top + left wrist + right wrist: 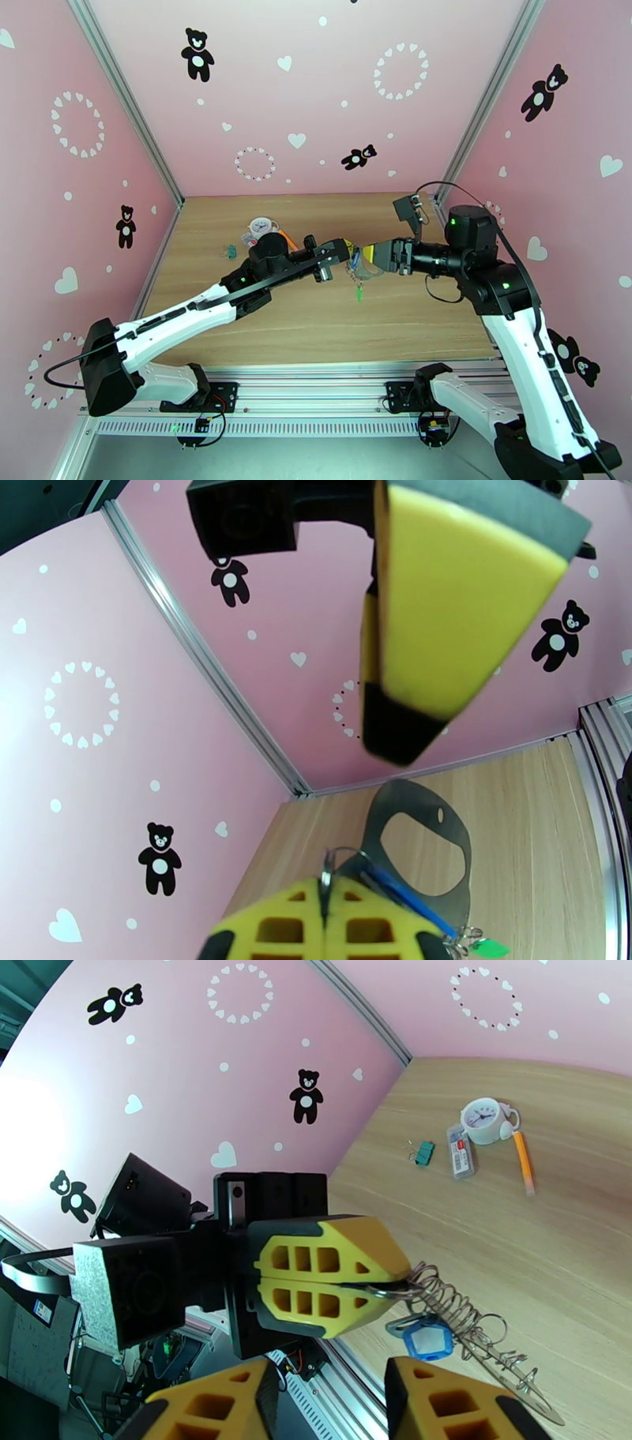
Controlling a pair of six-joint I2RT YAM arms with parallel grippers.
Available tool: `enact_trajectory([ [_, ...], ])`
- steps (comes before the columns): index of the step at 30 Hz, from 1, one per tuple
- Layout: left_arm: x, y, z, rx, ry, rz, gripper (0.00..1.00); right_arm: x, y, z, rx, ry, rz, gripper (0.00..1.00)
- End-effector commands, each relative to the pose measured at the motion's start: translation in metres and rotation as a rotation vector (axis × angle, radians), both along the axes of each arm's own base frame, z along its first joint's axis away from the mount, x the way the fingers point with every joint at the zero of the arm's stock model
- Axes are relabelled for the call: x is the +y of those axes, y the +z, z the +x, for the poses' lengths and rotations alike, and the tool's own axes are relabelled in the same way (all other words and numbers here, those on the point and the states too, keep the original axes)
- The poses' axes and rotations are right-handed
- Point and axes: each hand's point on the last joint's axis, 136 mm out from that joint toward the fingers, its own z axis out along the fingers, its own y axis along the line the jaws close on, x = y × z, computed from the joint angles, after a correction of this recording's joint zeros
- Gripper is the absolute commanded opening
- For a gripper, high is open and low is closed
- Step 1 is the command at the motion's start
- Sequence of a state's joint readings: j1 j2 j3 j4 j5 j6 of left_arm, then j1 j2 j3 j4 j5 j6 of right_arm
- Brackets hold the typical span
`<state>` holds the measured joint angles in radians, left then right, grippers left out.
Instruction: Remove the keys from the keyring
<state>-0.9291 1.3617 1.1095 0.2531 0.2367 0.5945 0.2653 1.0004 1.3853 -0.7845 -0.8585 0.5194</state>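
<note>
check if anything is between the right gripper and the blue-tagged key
nothing visible. the blue-tagged key hangs just past the open right gripper, with only air in the gap. the left gripper pinches the keyring above it, beside that path, not across it

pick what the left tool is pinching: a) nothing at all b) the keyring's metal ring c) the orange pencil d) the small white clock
b, the left tool is shut on the metal ring, with the blue-tagged key hanging just under it.
</note>
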Motion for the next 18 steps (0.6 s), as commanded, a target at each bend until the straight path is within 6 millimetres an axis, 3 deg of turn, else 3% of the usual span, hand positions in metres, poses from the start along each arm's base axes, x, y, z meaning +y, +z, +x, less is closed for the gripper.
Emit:
enact_trajectory([
  [1,0.001,0.023,0.003,-0.014,0.023,-0.064,0.03,0.001,-0.005,0.003,0.011,0.002,-0.009,0.44],
  [5,0.001,0.025,0.000,-0.006,0.011,-0.077,0.03,0.005,-0.017,0.010,0.050,0.012,-0.009,0.44],
  [18,0.000,0.042,-0.009,0.073,-0.050,-0.196,0.03,0.008,-0.029,0.021,0.070,0.013,-0.024,0.46],
])
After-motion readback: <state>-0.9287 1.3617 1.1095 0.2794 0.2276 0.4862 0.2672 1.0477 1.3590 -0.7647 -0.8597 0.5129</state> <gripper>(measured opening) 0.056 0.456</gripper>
